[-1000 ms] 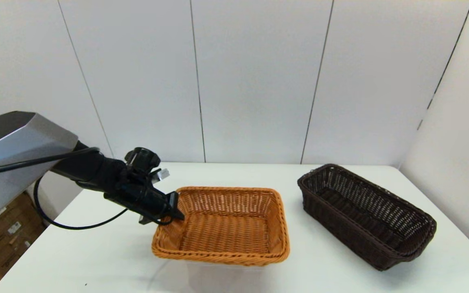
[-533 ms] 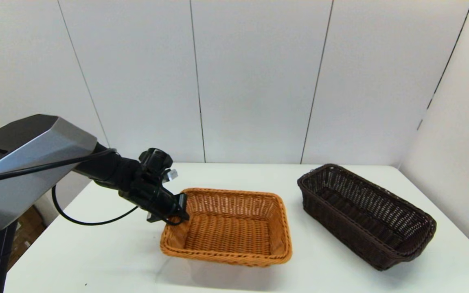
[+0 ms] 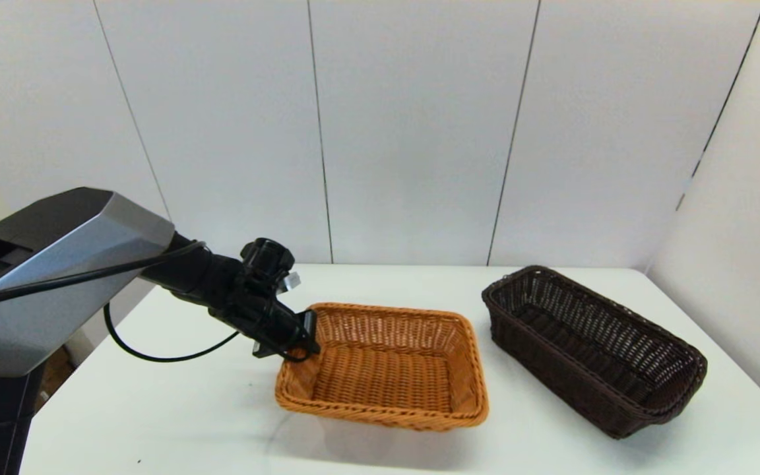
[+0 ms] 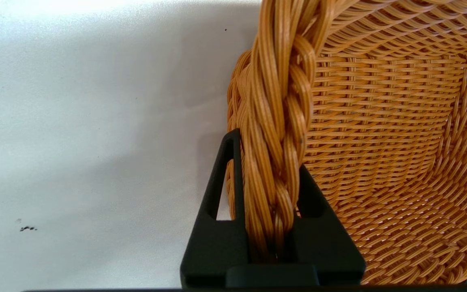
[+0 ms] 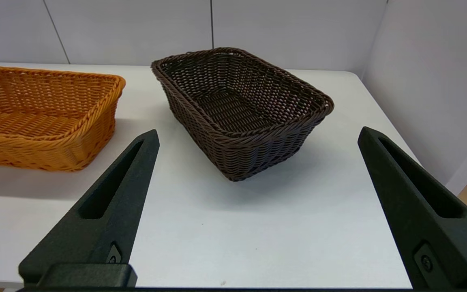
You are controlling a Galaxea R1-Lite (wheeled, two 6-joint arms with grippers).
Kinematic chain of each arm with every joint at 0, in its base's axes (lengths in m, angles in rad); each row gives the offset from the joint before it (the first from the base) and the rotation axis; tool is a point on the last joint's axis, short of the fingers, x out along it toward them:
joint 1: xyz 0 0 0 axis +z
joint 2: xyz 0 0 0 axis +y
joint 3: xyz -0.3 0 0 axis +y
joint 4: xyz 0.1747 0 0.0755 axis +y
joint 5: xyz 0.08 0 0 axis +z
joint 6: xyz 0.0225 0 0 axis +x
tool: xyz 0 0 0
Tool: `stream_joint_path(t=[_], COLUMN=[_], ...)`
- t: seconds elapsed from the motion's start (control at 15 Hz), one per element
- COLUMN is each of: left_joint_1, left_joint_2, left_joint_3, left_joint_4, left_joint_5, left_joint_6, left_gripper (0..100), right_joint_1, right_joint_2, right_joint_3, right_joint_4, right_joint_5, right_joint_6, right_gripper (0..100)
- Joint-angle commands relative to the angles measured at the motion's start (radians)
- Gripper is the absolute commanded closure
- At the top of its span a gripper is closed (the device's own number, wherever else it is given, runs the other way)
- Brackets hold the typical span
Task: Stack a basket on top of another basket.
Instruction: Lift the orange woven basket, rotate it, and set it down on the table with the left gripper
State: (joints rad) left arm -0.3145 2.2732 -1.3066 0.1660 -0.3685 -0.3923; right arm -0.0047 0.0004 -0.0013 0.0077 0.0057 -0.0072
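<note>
The left gripper (image 3: 304,336) is closed on the braided rim of the orange-tan basket (image 3: 383,366), at the basket's left side. In the left wrist view its two black fingers (image 4: 221,190) pinch that rim, one outside the wall and one inside. The left arm reaches in from the left of the head view, with a black cable looping under it.

The right gripper (image 5: 258,202) does not show in the head view. Its own wrist view shows it spread wide, holding nothing, above the near edge of the table with the dark brown basket (image 5: 239,107) ahead of it.

The table (image 3: 189,409) is white and smooth, with a few tiny dark specks on it. Behind it stands a plain wall of pale panels (image 3: 413,132) divided by thin dark seams, and another pale wall closes the right side.

There are two baskets, one of each colour. The orange-tan basket is shallow with flared sides and sits near the middle of the table, a soft shadow beneath its front edge. The dark brown basket (image 3: 594,346) is deeper, with an open-weave wall, and rests on the right part of the table, turned at an angle. The two baskets are apart, with bare table between them, and neither has anything inside it.
</note>
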Motion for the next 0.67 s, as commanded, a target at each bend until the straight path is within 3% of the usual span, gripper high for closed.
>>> stream_joint_path(t=[0.07,0.67], left_joint_1=[-0.002,-0.002], left_joint_2=[-0.003,-0.015], left_joint_3=[0.000,0.009], left_joint_4=[0.001,0.024], left_joint_5=[-0.001,-0.003], left_joint_6=[-0.022,-0.025], left_gripper=[100,100], right_joint_1=[0.000,0.000], right_joint_2=[0.000,0.000], right_joint_3=[0.000,0.000], right_joint_4=[0.000,0.000], right_joint_5=[0.000,0.000], right_joint_6=[0.000,0.000], right_gripper=[0,0])
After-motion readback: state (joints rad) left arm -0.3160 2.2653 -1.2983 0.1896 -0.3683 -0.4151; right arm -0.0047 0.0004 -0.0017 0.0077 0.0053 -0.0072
